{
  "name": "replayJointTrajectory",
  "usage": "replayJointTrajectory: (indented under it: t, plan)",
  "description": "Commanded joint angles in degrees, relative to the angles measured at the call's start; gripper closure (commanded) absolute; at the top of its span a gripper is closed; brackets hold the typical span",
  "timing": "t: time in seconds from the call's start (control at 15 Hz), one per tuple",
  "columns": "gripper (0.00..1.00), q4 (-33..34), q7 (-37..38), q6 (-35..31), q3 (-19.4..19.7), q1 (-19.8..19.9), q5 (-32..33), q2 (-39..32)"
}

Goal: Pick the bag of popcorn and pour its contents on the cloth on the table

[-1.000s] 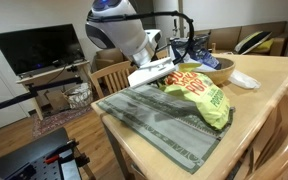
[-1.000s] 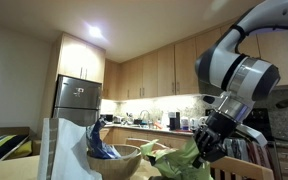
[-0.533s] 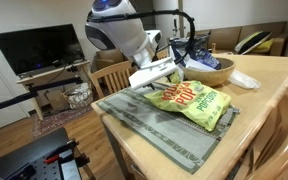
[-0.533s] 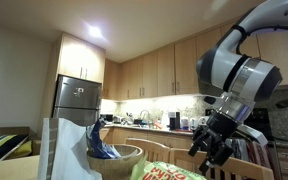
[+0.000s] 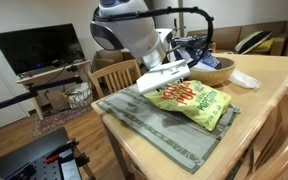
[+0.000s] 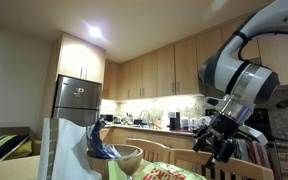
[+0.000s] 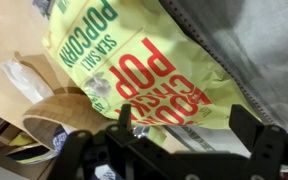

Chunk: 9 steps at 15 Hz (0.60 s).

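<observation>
The bag of popcorn (image 5: pixel 190 99) is lime green with orange-red lettering. It lies flat, front up, on the grey-green striped cloth (image 5: pixel 154 125) on the blond wooden table (image 5: pixel 264 115). My gripper (image 5: pixel 170 74) hangs just above the bag's far-left end, open and holding nothing. In the wrist view the bag (image 7: pixel 129 60) fills the middle, beyond the two dark fingers (image 7: pixel 125 119), which stand wide apart, and the cloth (image 7: pixel 249 40) shows at top right. From the low exterior view the gripper (image 6: pixel 221 152) hovers above the bag (image 6: pixel 169 172). The bag's contents are out of view.
A wooden bowl (image 5: pixel 213 70) holding a blue-and-white bag (image 5: pixel 196 49) stands just behind the popcorn bag. A white crumpled napkin (image 5: pixel 244 79) lies to the bowl's right. Wooden chairs (image 5: pixel 115 75) stand at the table's far side and a chair back (image 5: pixel 274 140) at the near right.
The gripper opened and let go of the bag. The bag dropped from a raised, crumpled hold to lie flat on the cloth. The arm lifted slightly off it.
</observation>
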State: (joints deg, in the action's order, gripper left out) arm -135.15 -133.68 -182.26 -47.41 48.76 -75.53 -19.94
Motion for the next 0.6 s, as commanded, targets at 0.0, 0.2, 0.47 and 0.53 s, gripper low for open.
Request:
replayJointTrajectory:
  t: [0.0,0.2,0.47,0.53]
  plan:
    - [0.00,2.8,3.4,3.4,3.7,1.1,2.4,-0.1]
    - [0.00,4.8,4.6,4.5,6.1,1.0,3.2,-1.0]
    - [0.00,4.3,2.7,3.5,6.4,1.1,2.2,-1.4]
    - [0.00,4.2,2.7,3.5,6.4,1.1,2.2,-1.5]
